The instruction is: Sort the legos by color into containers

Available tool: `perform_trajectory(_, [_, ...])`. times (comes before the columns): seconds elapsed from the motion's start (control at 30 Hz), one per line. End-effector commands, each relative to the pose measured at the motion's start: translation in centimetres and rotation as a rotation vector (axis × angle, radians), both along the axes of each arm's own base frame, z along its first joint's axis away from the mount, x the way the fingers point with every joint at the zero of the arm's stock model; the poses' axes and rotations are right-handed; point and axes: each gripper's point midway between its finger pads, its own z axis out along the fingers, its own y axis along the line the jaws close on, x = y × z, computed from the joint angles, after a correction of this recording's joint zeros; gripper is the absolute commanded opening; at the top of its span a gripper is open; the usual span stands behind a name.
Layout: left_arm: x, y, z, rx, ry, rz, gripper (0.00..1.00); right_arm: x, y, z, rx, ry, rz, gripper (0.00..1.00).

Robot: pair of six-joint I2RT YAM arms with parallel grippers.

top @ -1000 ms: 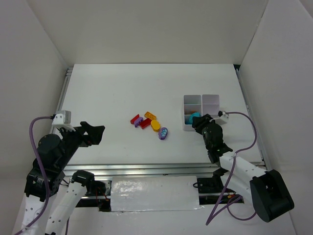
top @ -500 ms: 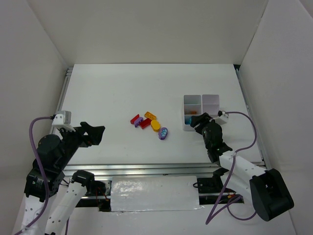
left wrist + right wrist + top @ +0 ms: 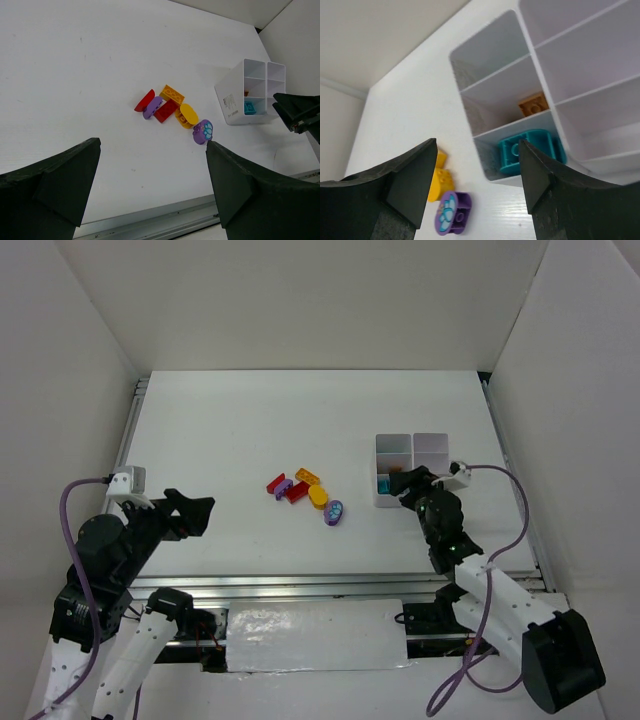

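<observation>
To the right on the tabletop (image 3: 230, 420): the white tray (image 3: 380, 453), 6 square compartments in 2 columns of 3. In its near-left compartment, 2 teal legos (image 3: 530, 150). In the middle-left compartment just behind, 1 orange lego (image 3: 533, 105) with a stud showing.

Well apart to the left, mid-tabletop, 6 loose legos in a tight cluster:
- a red oval (image 3: 144, 100) against a purple piece (image 3: 152, 107)
- next to those, a red brick (image 3: 167, 110)
- just behind the red brick, an orange studded plate (image 3: 172, 93)
- beside the red brick on the tray side, a yellow oval (image 3: 188, 115)
- nearest the tray, a purple oval with a pale blue flower (image 3: 203, 131)

Above the tray's near end, the right end effector (image 3: 477, 145): released, fingers spread wide, nothing between them, with the teal legos below and a little to the right of the gap.

Over the near-left tabletop, well apart from the cluster, the left end effector (image 3: 152, 146): also released and empty, fingers wide, pointed toward the loose legos.
</observation>
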Motion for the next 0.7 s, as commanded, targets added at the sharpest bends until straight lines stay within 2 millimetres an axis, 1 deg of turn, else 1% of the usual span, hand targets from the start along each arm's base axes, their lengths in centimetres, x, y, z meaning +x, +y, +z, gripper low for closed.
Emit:
perform_trajectory(0.0, [0.4, -0.3, 0.9, -0.006, -0.033, -0.013, 0.99, 0.2, 1.6, 4.8, 0.006, -0.091, 0.086, 0.73])
perform_trajectory(0.07, [0.5, -0.4, 0.8, -0.006, -0.028, -0.013, 0.99, 0.0, 2.4, 5.7, 0.0, -0.051, 0.114, 0.77])
perform_trajectory(0.13, [0.6, -0.4, 0.6, -0.004, -0.02, -0.013, 1.0, 0.1, 2.8, 5.6, -0.016, 0.001, 0.123, 0.87])
perform_trajectory(0.17, [0.6, -0.4, 0.6, -0.005, -0.017, -0.013, 1.0, -0.2, 3.4, 5.7, -0.026, 0.038, 0.138, 0.99])
perform_trajectory(0.2, [0.9, 0.1, 0.5, 0.001, -0.012, 0.017, 1.0, -0.2, 3.3, 5.5, -0.038, 0.064, 0.126, 1.0])
perform_trajectory(0.23, [1.0, 0.1, 0.5, 0.0, -0.01, 0.021, 0.99, -0.5, 3.8, 5.7, -0.048, 0.096, 0.135, 1.0])
perform_trajectory(0.3, [1.0, 0.3, 0.4, 0.0, -0.005, 0.034, 1.0, -0.8, 4.0, 5.2, -0.059, 0.154, 0.113, 1.0])
perform_trajectory(0.37, [1.1, 0.5, 0.2, -0.003, 0.003, 0.049, 0.99, -1.1, 4.8, 4.5, -0.109, 0.233, 0.115, 1.0])
perform_trajectory(0.4, [1.3, 0.8, 0.1, -0.001, 0.012, 0.069, 1.0, -1.5, 6.1, 3.3, -0.141, 0.297, 0.127, 1.0])
perform_trajectory(0.43, [1.5, 0.9, 0.0, -0.006, 0.019, 0.083, 1.0, -1.7, 5.9, 3.9, -0.183, 0.332, 0.09, 1.0])
perform_trajectory(0.47, [1.5, 1.1, -0.2, -0.004, 0.033, 0.096, 1.0, -1.9, 6.4, 3.8, -0.208, 0.36, 0.086, 1.0])
perform_trajectory(0.5, [1.8, 1.3, -0.4, -0.002, 0.046, 0.111, 1.0, -2.5, 7.8, 3.6, -0.214, 0.385, 0.101, 1.0])
perform_trajectory(0.53, [2.0, 1.7, -0.6, -0.004, 0.056, 0.142, 0.99, -2.5, 8.5, 3.2, -0.26, 0.429, 0.095, 1.0])
perform_trajectory(0.57, [2.0, 2.0, -0.8, -0.001, 0.072, 0.157, 0.99, -2.7, 9.2, 3.1, -0.26, 0.446, 0.094, 1.0])
perform_trajectory(0.6, [2.3, 2.2, -1.1, 0.002, 0.09, 0.174, 1.0, -3.2, 10.5, 1.9, -0.302, 0.484, 0.108, 1.0])
perform_trajectory(0.63, [2.5, 2.5, -1.3, 0.003, 0.099, 0.2, 1.0, -3.0, 10.5, 2.4, -0.329, 0.487, 0.082, 1.0])
perform_trajectory(0.67, [2.6, 2.6, -1.5, 0.006, 0.116, 0.208, 1.0, -3.0, 11.0, 2.0, -0.347, 0.497, 0.082, 0.99])
